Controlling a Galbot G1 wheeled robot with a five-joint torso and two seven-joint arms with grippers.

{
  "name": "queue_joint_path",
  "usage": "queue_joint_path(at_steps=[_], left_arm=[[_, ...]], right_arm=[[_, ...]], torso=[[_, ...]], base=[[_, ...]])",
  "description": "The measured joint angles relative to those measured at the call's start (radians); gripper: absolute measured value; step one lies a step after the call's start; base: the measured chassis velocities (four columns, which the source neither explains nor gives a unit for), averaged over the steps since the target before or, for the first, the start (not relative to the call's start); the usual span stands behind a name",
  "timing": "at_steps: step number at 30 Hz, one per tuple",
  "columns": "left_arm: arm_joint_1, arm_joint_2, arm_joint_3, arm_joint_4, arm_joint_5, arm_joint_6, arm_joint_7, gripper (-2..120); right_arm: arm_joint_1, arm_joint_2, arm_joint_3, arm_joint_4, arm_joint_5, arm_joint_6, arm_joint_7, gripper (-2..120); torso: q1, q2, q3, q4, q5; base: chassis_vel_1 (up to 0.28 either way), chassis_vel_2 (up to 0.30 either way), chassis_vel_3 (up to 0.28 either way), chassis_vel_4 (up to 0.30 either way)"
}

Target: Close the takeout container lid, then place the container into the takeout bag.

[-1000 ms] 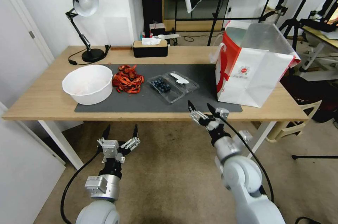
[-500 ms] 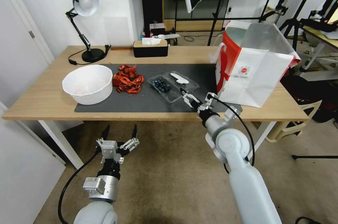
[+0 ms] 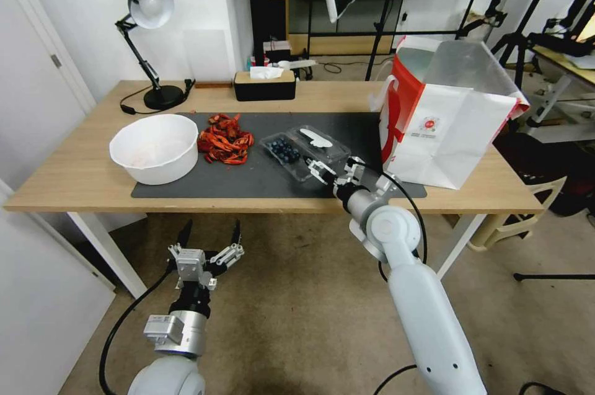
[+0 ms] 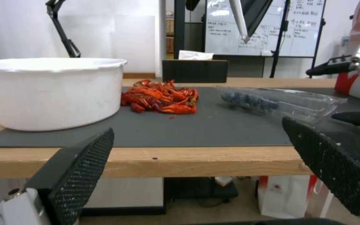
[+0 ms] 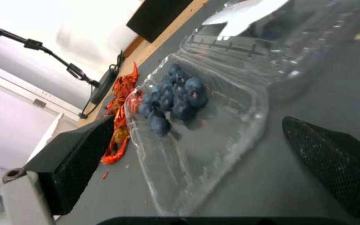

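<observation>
The takeout container [image 3: 296, 158] lies open on the dark mat [image 3: 248, 181], blueberries [image 3: 283, 150] in its nearer half. Its lid [image 3: 322, 142], with a white label, lies flat on the far side. My right gripper [image 3: 334, 167] is open just above the mat, at the container's front right corner. In the right wrist view the container [image 5: 197, 131] lies between the open fingers [image 5: 72, 159], with the lid [image 5: 267, 47] beyond. The takeout bag [image 3: 446, 128] stands open to the right. My left gripper [image 3: 211, 232] is held open in front of the table's front edge.
A white bowl [image 3: 155, 147] and a pile of red crayfish [image 3: 225, 141] sit on the mat's left part. A black tissue box [image 3: 264, 85] and a desk lamp [image 3: 149, 41] stand at the back. From the left wrist, the bowl [image 4: 51, 90] and container [image 4: 272, 101] appear.
My right arm has reached forward and to the left, from in front of the table edge to over the mat beside the container. The left arm has stayed put.
</observation>
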Motion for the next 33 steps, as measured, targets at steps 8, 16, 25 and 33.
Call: queue_joint_path(at_steps=[8,16,25,33], left_arm=[[-0.005,0.001,-0.001,0.01,-0.003,-0.008,-0.002,100],[-0.007,0.002,-0.002,0.016,-0.007,-0.015,-0.004,100],[-0.012,0.003,-0.003,0.026,-0.009,-0.022,-0.006,100],[-0.016,0.001,0.0,0.035,-0.009,-0.026,-0.009,100]], right_arm=[[0.043,0.011,-0.017,-0.04,-0.006,-0.023,0.019,100],[0.073,0.01,-0.03,-0.072,-0.009,-0.029,0.015,100],[0.095,0.011,-0.041,-0.091,-0.022,-0.029,-0.01,100],[0.088,0.016,-0.049,-0.079,-0.028,-0.026,-0.029,100]], torso=[[0.0,0.0,0.0,0.0,0.0],[0.0,0.0,0.0,0.0,-0.0001],[0.0,0.0,0.0,0.0,-0.0001],[0.0,0.0,0.0,0.0,-0.0001]], base=[[0.0,0.0,0.0,0.0],[0.0,0.0,0.0,0.0],[0.0,0.0,0.0,0.0],[0.0,0.0,0.0,0.0]])
